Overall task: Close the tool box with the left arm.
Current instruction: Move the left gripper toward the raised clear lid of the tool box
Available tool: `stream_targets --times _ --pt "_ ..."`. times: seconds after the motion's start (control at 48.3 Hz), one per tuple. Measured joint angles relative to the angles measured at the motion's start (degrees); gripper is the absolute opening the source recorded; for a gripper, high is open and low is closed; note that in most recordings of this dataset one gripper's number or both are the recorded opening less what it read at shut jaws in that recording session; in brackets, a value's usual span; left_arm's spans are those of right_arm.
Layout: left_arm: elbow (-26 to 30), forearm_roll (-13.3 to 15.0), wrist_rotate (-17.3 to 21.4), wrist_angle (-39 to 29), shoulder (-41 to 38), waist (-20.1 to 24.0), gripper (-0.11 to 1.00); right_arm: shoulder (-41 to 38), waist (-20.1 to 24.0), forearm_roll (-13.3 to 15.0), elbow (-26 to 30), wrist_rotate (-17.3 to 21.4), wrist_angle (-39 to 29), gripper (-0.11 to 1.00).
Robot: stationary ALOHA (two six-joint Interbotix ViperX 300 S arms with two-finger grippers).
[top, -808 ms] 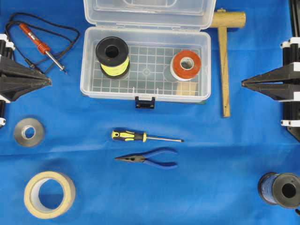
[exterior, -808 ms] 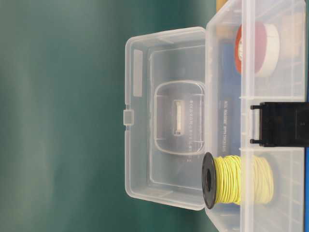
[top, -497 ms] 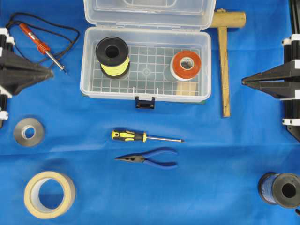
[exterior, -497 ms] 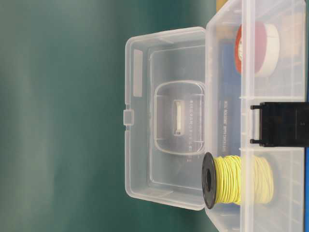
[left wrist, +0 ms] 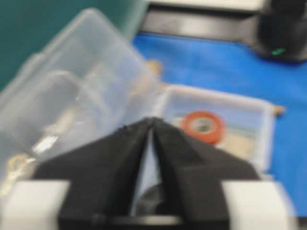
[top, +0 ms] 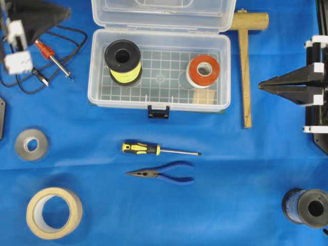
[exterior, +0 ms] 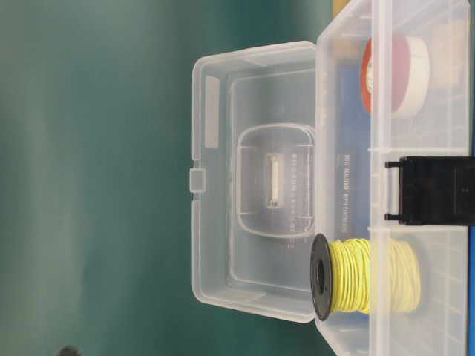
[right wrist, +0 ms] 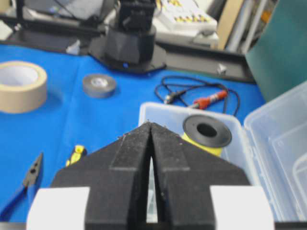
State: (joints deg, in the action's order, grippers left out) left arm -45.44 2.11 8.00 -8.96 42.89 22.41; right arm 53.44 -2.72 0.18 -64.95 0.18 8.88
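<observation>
The left gripper point(left wrist: 152, 122), jaws together and empty, hovers at the desk's point(top: 230, 179) far left corner. The tool box point(top: 159, 100) sits mid-desk, lid up. The right gripper point(right wrist: 150, 125), jaws together, is at the right edge.

Screwdriver point(top: 154, 149) just above pliers point(top: 163, 173)

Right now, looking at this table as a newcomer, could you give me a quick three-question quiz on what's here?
1. True or false: the tool box lid is shut.
2. Which spool sits in the box's left half in the overhead view: A) yellow wire spool, B) red tape roll, C) masking tape?
3. Name the tool lying just above the blue pliers in that view.

Key: 1 false; 2 A; 3 the screwdriver.
</observation>
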Motion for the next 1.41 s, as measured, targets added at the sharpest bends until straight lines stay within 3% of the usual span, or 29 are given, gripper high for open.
stream_targets --times 0.166,0.249,0.497,0.622,0.787,1.015,1.409 --pt "6.5 0.0 3.4 -4.3 -7.7 5.3 0.72 -0.5 -0.4 0.0 0.0 0.1 -0.1 0.0" --pt "9.8 0.0 4.7 -5.5 -12.5 7.5 0.88 -0.6 -0.4 0.0 -0.1 0.1 -0.2 0.0" --pt "22.1 -0.8 5.2 -10.7 -26.9 12.1 0.9 -1.0 -0.4 0.0 -0.1 0.1 -1.1 0.0" --pt "29.1 -0.9 9.7 -15.4 -34.5 13.4 0.9 -1.3 -0.5 0.0 -0.1 0.1 -1.2 0.0" --pt "35.5 -0.8 10.9 -20.6 -42.6 14.3 0.9 -1.8 -0.7 0.0 -0.1 0.1 -1.3 0.0" --pt "37.4 -0.6 10.7 -22.7 -48.0 16.1 0.9 -2.6 -0.9 0.0 -0.1 0.1 -1.3 0.0" --pt "35.2 -0.7 10.7 -23.6 -46.9 15.0 0.9 -2.9 -1.4 0.0 -0.2 -0.2 -1.3 0.0"
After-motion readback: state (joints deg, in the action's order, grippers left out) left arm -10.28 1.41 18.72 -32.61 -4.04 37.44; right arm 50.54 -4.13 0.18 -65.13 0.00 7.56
